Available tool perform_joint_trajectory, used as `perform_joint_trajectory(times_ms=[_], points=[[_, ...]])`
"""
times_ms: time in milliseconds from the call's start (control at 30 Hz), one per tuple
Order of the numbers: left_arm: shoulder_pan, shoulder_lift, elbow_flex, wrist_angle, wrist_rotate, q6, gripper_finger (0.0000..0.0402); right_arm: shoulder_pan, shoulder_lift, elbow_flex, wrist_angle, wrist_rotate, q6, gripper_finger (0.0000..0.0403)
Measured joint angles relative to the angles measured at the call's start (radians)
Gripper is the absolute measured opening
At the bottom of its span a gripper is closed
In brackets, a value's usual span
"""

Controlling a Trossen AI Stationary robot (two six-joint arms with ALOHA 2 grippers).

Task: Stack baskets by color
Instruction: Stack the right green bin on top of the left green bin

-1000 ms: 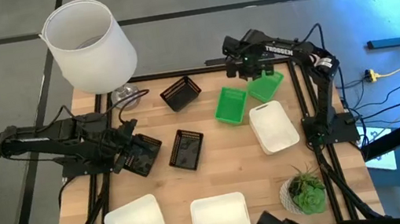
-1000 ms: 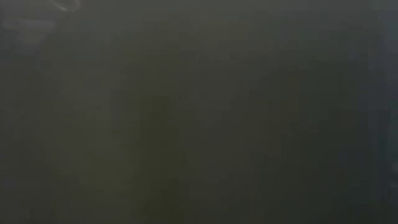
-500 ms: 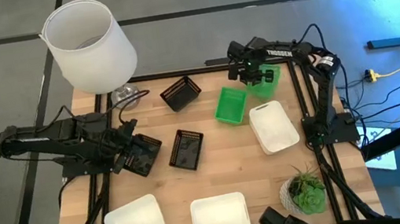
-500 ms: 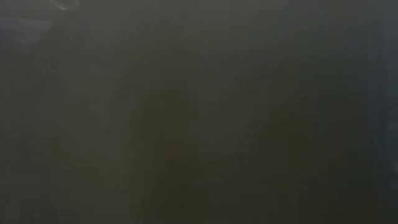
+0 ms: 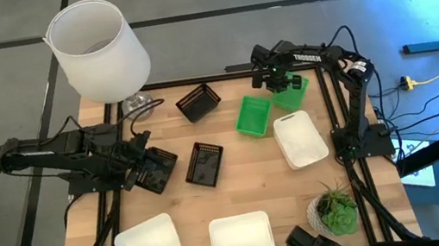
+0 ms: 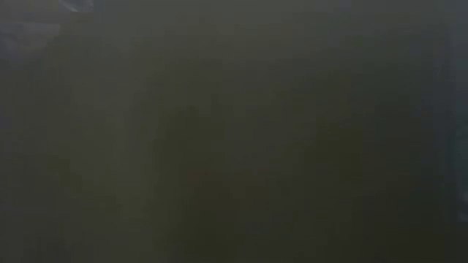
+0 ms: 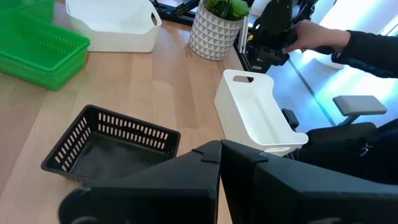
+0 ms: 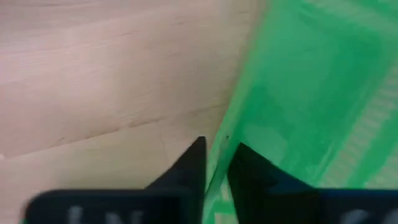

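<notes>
Right claw [image 8: 214, 163] pinches green basket's [image 8: 311, 93] wall.

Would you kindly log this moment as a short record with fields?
right gripper: closed on the wall of the far green basket
left gripper: shut, over a black basket at the table's left edge
other green basket: lying free
black baskets: two more, unstacked
white baskets: three, unstacked
low view: dark

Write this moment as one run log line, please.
right hand: shut on green basket wall, far right corner | left hand: shut, over black basket | stacks: none visible
</notes>
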Motion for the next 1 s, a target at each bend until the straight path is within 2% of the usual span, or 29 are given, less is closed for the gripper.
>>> perform_joint_trajectory(times_ms=[67, 333, 600, 833, 1000], points=[[0.000, 0.000, 0.000, 0.000, 0.000, 0.000, 0.0000, 0.000, 0.000, 0.000, 0.000, 0.002, -0.027, 0.0013], [0.000, 0.000, 0.000, 0.000, 0.000, 0.000, 0.0000, 0.006, 0.000, 0.033, -0.035, -0.002, -0.073, 0.0007], [0.000, 0.000, 0.000, 0.000, 0.001, 0.032, 0.0000, 0.065, 0.000, 0.209, -0.200, 0.000, -0.072, 0.0005], [0.000, 0.000, 0.000, -0.027, 0.024, 0.025, 0.0000, 0.207, -0.001, 0.402, -0.316, 0.003, -0.017, 0.0005], [0.000, 0.000, 0.000, -0.025, 0.030, 0.025, 0.0000, 0.349, -0.001, 0.459, -0.319, 0.003, 0.157, 0.0006]])
